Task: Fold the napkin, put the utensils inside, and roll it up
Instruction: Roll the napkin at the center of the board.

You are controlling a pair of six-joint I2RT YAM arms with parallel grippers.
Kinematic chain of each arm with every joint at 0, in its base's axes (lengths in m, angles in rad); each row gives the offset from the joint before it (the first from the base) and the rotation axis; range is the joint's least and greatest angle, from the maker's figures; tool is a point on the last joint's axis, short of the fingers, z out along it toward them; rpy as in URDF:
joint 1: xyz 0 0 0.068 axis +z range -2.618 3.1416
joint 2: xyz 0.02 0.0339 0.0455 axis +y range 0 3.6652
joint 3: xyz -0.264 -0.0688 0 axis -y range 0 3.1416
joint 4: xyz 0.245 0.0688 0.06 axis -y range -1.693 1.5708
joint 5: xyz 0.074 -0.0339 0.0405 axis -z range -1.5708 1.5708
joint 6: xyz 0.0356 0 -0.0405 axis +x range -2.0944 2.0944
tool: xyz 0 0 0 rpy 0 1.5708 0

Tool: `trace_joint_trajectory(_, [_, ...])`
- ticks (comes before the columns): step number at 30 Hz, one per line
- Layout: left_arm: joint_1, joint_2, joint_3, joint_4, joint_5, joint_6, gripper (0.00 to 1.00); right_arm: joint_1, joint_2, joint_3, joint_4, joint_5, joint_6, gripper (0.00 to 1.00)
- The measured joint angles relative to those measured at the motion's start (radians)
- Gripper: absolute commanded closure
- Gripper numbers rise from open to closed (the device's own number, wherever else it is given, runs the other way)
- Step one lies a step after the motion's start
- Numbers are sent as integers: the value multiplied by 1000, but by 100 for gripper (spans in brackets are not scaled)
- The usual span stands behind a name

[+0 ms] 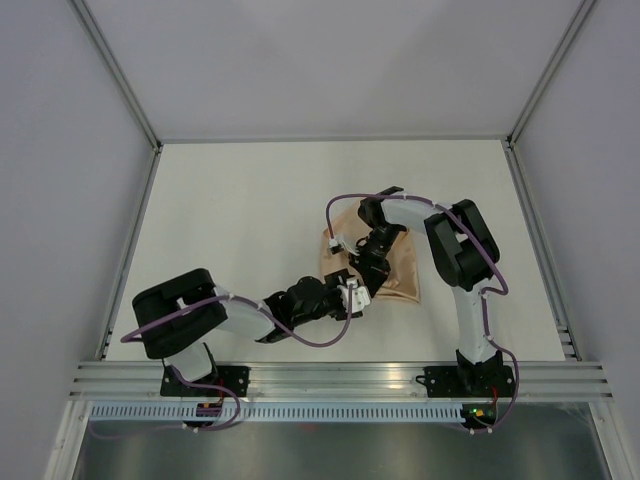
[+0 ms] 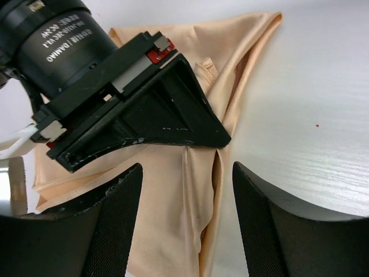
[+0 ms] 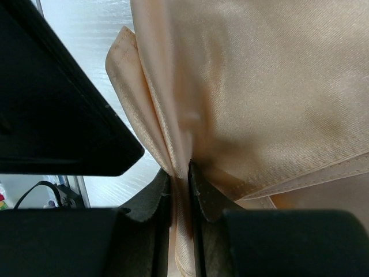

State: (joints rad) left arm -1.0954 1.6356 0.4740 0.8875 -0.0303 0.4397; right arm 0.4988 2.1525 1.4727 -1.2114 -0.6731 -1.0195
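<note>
The peach-orange napkin (image 1: 402,272) lies bunched and partly folded on the table, right of centre. My right gripper (image 1: 363,264) is shut on a raised fold at the napkin's left edge; the right wrist view shows the cloth (image 3: 259,86) pinched between its jaws (image 3: 180,174). My left gripper (image 1: 354,297) sits just below it, open, its two fingers straddling the draped cloth (image 2: 167,208) without closing (image 2: 185,173). The right gripper (image 2: 218,140) shows in the left wrist view holding the fold's top. No utensil shows in any view.
The white table (image 1: 250,220) is bounded by metal frame rails, with grey walls behind. A black finger of the left gripper (image 3: 52,104) sits close beside the right gripper's jaws. Purple cables loop along both arms.
</note>
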Motion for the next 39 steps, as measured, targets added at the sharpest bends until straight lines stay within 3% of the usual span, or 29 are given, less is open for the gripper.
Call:
trace_joint_trajectory(16, [0,107,99,-134,95,55,32,-5,13,3,-24,-2,19,85])
trace_joint_trajectory(27, [-3,158,159,-197,92,107,59,-6,20,8,-29,-8,22,85])
trace_joint_trajectory(39, [-24,171,227,-320,82,132,96,-9,23,10,-45,5,28,84])
